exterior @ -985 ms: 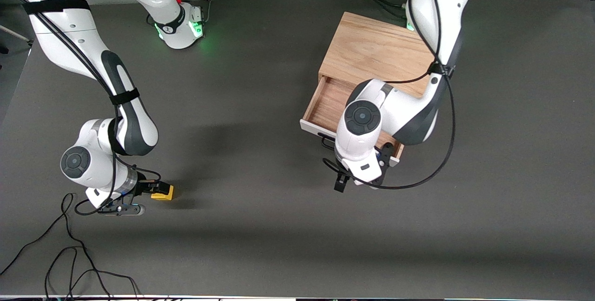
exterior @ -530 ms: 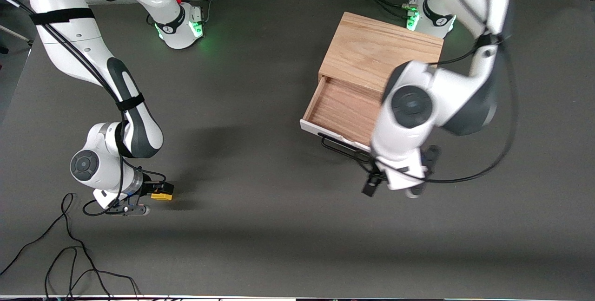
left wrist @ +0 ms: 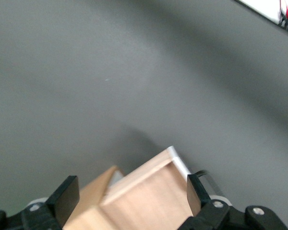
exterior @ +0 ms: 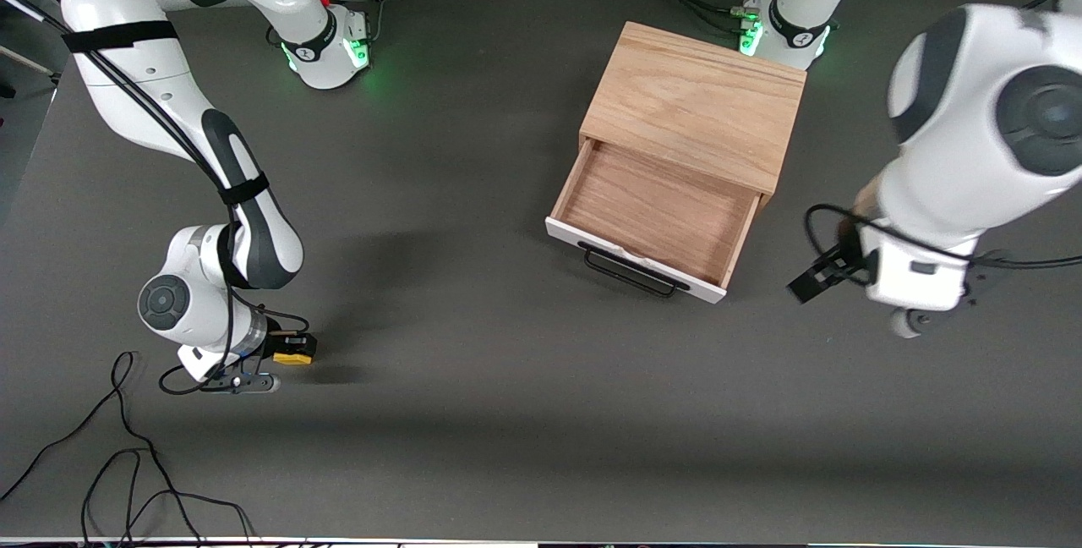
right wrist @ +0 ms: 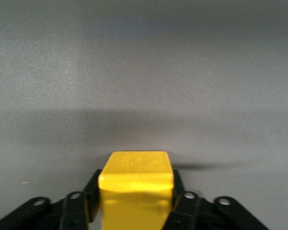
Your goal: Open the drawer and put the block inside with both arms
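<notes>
- We find the right gripper's [right wrist: 134, 211] fingers [right wrist: 182, 206] closing on the block [right wrist: 136, 189], low at the worktop [exterior: 473, 413].
- Left gripper's [left wrist: 129, 196] fingers [left wrist: 65, 199] stand apart, above the open drawer's [exterior: 655, 214] corner.

the bench [exterior: 473, 413] is covered in a dark grey matt sheet with a fine, slightly grainy texture, like felt or rubber mat. the cabinet [exterior: 693, 100] is light oak with visible grain and a smooth satin finish. its drawer [exterior: 655, 214] has a bare light wood interior, a smooth white painted front and a thin black bar handle [exterior: 630, 273] that looks like matt metal. the block [right wrist: 136, 184] is bright yellow with a smooth, faintly shiny surface. the arms have glossy white plastic shells [exterior: 955, 167] with dark grey matt joints. the right pincer [right wrist: 134, 203] and left pincer [left wrist: 129, 196] are matt black. black rubbery cables [exterior: 127, 446] lie on the bench.
</notes>
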{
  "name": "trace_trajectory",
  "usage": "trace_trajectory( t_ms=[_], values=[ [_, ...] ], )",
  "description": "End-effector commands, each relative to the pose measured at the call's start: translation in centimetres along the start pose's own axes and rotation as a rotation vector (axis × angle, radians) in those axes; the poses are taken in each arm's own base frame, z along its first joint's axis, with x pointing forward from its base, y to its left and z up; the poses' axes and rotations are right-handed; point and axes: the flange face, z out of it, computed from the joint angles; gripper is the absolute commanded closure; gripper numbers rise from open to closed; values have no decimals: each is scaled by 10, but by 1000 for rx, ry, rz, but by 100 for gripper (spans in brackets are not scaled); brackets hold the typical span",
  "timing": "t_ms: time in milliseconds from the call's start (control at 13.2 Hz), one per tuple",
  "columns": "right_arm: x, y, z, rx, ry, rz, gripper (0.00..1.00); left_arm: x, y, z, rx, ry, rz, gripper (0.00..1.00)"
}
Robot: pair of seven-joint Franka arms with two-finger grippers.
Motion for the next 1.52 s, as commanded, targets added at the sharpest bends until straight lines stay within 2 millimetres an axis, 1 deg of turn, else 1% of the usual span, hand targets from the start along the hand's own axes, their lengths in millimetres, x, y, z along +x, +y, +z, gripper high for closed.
trace_trajectory(
  t_ms=[0,152,227,303,379,455,530,682,758,833,985,1061,1212,1288,1364,1439],
  values=[
    [4,1,-6,-5,15,-29,48,3,-56,-13,-12,-65,191,0],
    [8,1,-16,-4,32,-29,51,8,-88,-16,-15,-76,314,0],
    [9,1,-17,-4,31,-29,54,10,-105,-17,-21,-73,380,0],
    [9,0,-19,-3,31,-27,54,15,-119,-17,-24,-75,417,0],
    [9,0,-21,-3,34,-27,55,14,-122,-19,-17,-73,426,0],
    [10,-1,-25,-2,38,-30,58,14,-123,-21,-6,-63,428,0],
    [10,-1,-26,-2,40,-30,66,13,-126,-23,-2,-68,425,0],
    [9,-2,-29,0,21,-30,88,12,-129,-25,-11,-47,439,0],
    [14,-5,-46,8,12,-25,100,13,-136,-24,-13,-35,436,0],
    [15,-5,-59,8,-15,-18,100,9,-139,-21,-18,-21,454,0],
    [20,-11,-93,13,-45,-17,100,-4,-145,-14,-37,15,471,0],
    [24,-16,-115,17,-47,-23,100,-3,-147,-13,-37,9,477,0],
    [31,-34,-170,34,-81,11,100,-1,-147,-14,-39,10,486,0],
    [33,-55,-204,37,-102,27,100,0,-147,-15,-40,13,486,0],
    [33,-82,-241,36,-113,34,100,-1,-146,-17,-41,16,488,0],
    [27,-114,-271,30,-127,54,100,0,-147,-18,-41,18,488,0]
  ],
)
